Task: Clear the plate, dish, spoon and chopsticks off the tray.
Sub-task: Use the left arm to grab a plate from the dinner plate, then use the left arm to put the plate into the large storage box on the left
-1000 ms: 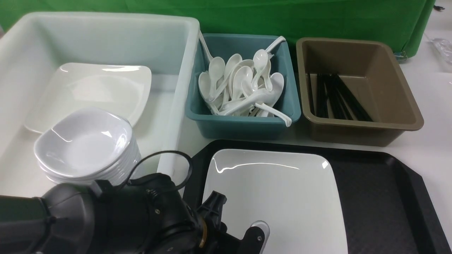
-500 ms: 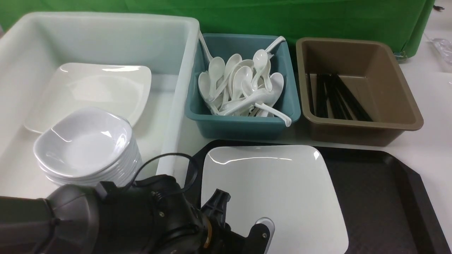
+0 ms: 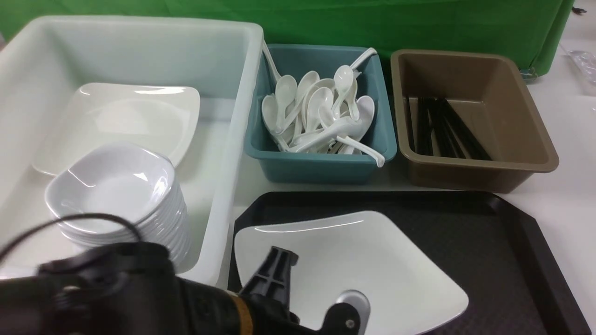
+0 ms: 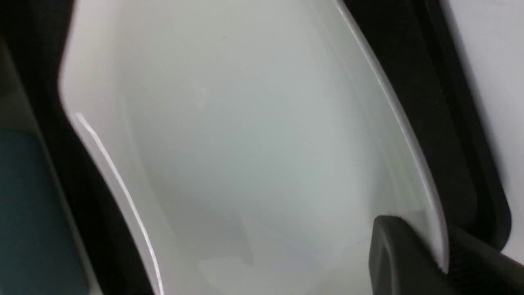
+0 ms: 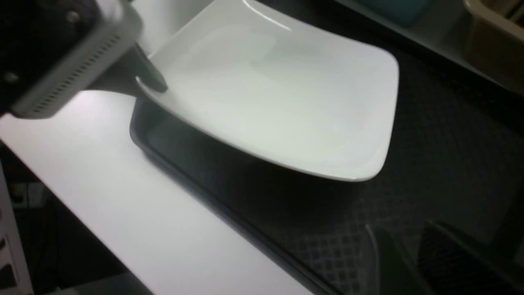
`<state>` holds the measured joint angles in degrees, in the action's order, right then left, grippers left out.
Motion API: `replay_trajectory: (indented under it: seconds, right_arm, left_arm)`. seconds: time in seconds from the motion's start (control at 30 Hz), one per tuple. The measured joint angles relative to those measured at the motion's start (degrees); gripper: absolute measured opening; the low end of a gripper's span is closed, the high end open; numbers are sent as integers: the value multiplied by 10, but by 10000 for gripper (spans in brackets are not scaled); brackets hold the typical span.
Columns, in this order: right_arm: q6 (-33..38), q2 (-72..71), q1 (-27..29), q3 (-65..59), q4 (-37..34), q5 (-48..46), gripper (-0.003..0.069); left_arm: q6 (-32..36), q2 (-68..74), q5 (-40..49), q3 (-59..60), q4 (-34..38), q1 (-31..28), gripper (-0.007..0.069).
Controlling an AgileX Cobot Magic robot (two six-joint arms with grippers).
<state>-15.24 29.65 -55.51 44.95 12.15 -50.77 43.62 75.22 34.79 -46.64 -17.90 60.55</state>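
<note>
So the left gripper (image 4: 440, 250) has the plate (image 4: 262, 147) pinched by its edge, tilted over the tray (image 3: 470, 251). Right gripper's (image 5: 403, 246) fingers are slightly apart, with bare tray floor between them and the plate.

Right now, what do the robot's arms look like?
The left arm is chunky and black, with rounded parts, a thin black looping cable, an orange-brown band and small round screws. Its black plastic gripper has ribbed fingers. The right gripper has dark fingers, one ridged.

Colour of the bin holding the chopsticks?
Brown, clearest in the front view.
</note>
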Motion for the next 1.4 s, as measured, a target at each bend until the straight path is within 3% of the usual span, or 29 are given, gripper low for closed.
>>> replay_trajectory:
  seconds: [0.27,0.47,0.8,0.93,1.17,1.23,1.27,1.4]
  right_arm:
    - [-22,0,0,0,18,46,168]
    - [-80,0,0,0,80,52,29]
    - [-98,2,-1,11,87,93,23]
    - [-98,17,-1,24,88,105,22]
    - [-98,67,-1,44,89,115,22]
    - [-92,96,-1,45,88,125,22]
    - [-92,98,-1,45,88,125,22]
    - [-73,128,-1,45,83,130,22]
  left_arm:
    - [-6,-100,9,3,8,0,25]
    - [-11,-160,10,-9,26,0,31]
    - [-11,-215,12,-89,41,0,31]
    - [-27,-220,23,-132,3,-8,31]
    - [-120,-180,64,-146,-125,-121,31]
    - [-133,-144,51,-146,-141,-212,31]
    - [-134,-140,46,-146,-141,-219,31]
    - [-133,-51,-17,-148,-140,-370,31]
